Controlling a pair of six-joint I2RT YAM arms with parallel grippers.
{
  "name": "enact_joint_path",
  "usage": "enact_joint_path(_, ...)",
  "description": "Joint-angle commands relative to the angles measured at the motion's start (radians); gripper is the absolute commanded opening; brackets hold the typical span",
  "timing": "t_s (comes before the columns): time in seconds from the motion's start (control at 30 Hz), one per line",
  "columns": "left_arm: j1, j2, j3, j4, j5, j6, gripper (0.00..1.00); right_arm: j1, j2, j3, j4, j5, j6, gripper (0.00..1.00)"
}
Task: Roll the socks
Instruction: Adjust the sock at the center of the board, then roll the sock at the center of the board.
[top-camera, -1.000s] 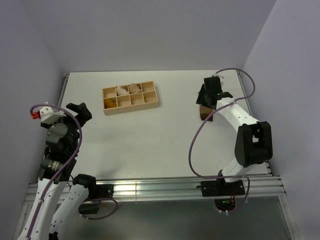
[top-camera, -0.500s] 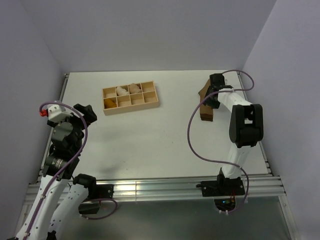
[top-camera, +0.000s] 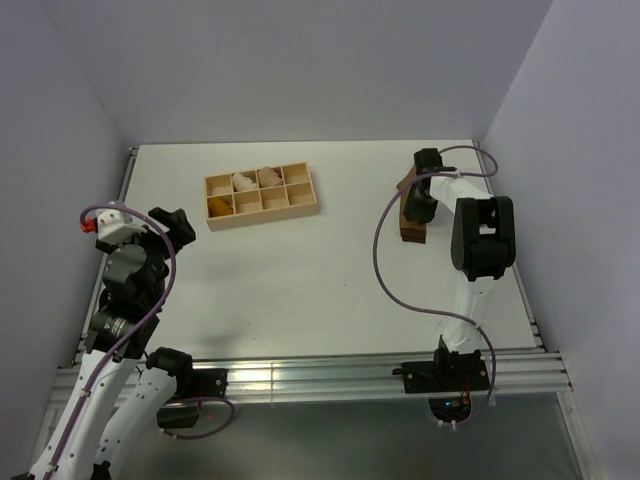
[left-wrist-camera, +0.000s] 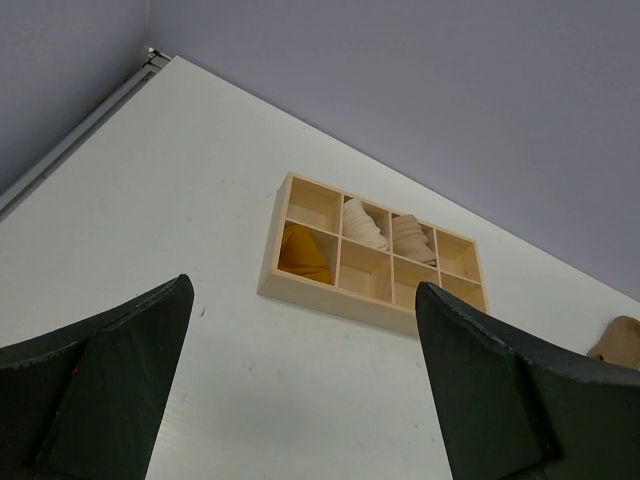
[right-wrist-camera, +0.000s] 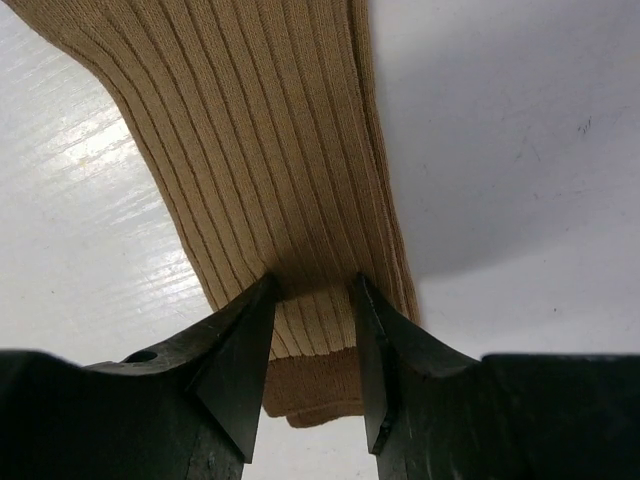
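Ribbed tan-brown socks (right-wrist-camera: 250, 140) lying at the far right of the table (top-camera: 300, 285), their near end grasped between the fingers of the right hand (right-wrist-camera: 310, 295); the left hand (left-wrist-camera: 303, 290), released wide, hangs over the near-left side facing a wooden compartment tray (left-wrist-camera: 340, 302).

1. From where I stand, nothing written can be read in any view: no label, brand, number or sign.
2. Seen close, the ribbed sock (right-wrist-camera: 260, 150) shows only plain knit.
3. The wooden tray (left-wrist-camera: 320, 300) shows bare wood, with no lettering I can make out.
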Motion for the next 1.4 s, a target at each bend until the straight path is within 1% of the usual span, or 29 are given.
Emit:
enact_joint_path(0.0, -0.014, -0.008, -0.002, 0.035, -0.011, 0.018, 1.0, -0.005, -0.002, -0.006, -0.076, -0.019, 0.01, 0.44)
enact_joint_path(0.13, -0.025, -0.008, -0.002, 0.035, -0.014, 0.019, 0.99, 0.004, -0.011, -0.015, -0.128, -0.045, 0.007, 0.44)
enact_joint_path(0.23, -0.032, -0.009, -0.002, 0.032, -0.02, 0.019, 0.99, 0.041, -0.035, -0.047, -0.151, -0.048, 0.025, 0.44)
enact_joint_path(0.4, -0.04, -0.012, -0.004, 0.031, -0.024, 0.018, 0.99, 0.153, -0.066, -0.13, -0.151, -0.106, 0.094, 0.44)
enact_joint_path(0.5, -0.046, -0.015, -0.005, 0.032, -0.024, 0.021, 0.99, 0.229, -0.103, -0.2, -0.099, -0.142, 0.188, 0.44)
enact_joint_path(0.7, -0.054, -0.011, 0.001, 0.021, -0.02, 0.021, 0.99, 0.398, -0.185, -0.323, -0.019, -0.087, 0.411, 0.44)
enact_joint_path(0.73, -0.054, -0.011, 0.001, 0.018, -0.018, 0.021, 1.0, 0.442, -0.202, -0.344, -0.001, -0.078, 0.483, 0.44)
enact_joint_path(0.8, -0.059, -0.015, -0.001, 0.021, -0.018, 0.023, 1.0, 0.48, -0.244, -0.406, 0.053, -0.082, 0.556, 0.44)
enact_joint_path(0.83, -0.06, -0.017, -0.002, 0.021, -0.017, 0.023, 0.99, 0.513, -0.255, -0.435, 0.07, -0.09, 0.621, 0.44)
enact_joint_path(0.9, -0.065, -0.022, -0.004, 0.023, -0.018, 0.023, 1.0, 0.549, -0.272, -0.441, 0.085, -0.087, 0.692, 0.44)
enact_joint_path(0.93, -0.066, -0.025, -0.004, 0.023, -0.018, 0.024, 1.0, 0.588, -0.276, -0.434, 0.079, -0.074, 0.712, 0.45)
enact_joint_path(1.0, -0.069, -0.028, -0.004, 0.023, -0.018, 0.027, 0.99, 0.625, -0.29, -0.423, 0.069, -0.047, 0.755, 0.45)
enact_joint_path(1.07, -0.071, -0.028, -0.004, 0.018, -0.018, 0.026, 0.99, 0.676, -0.311, -0.38, 0.047, -0.009, 0.763, 0.45)
enact_joint_path(1.17, -0.071, -0.022, -0.001, 0.015, -0.006, 0.026, 1.0, 0.72, -0.351, -0.293, -0.01, 0.057, 0.729, 0.46)
enact_joint_path(1.2, -0.071, -0.019, 0.001, 0.015, 0.0, 0.027, 1.0, 0.728, -0.365, -0.27, -0.031, 0.1, 0.69, 0.47)
enact_joint_path(1.27, -0.071, -0.003, 0.002, 0.012, 0.029, 0.026, 0.99, 0.751, -0.406, -0.22, -0.048, 0.13, 0.622, 0.5)
enact_joint_path(1.3, -0.071, 0.012, 0.006, 0.011, 0.038, 0.026, 0.99, 0.756, -0.422, -0.205, -0.056, 0.157, 0.546, 0.5)
enact_joint_path(1.37, -0.071, 0.029, 0.016, -0.002, 0.058, 0.024, 0.99, 0.763, -0.462, -0.19, -0.033, 0.153, 0.428, 0.52)
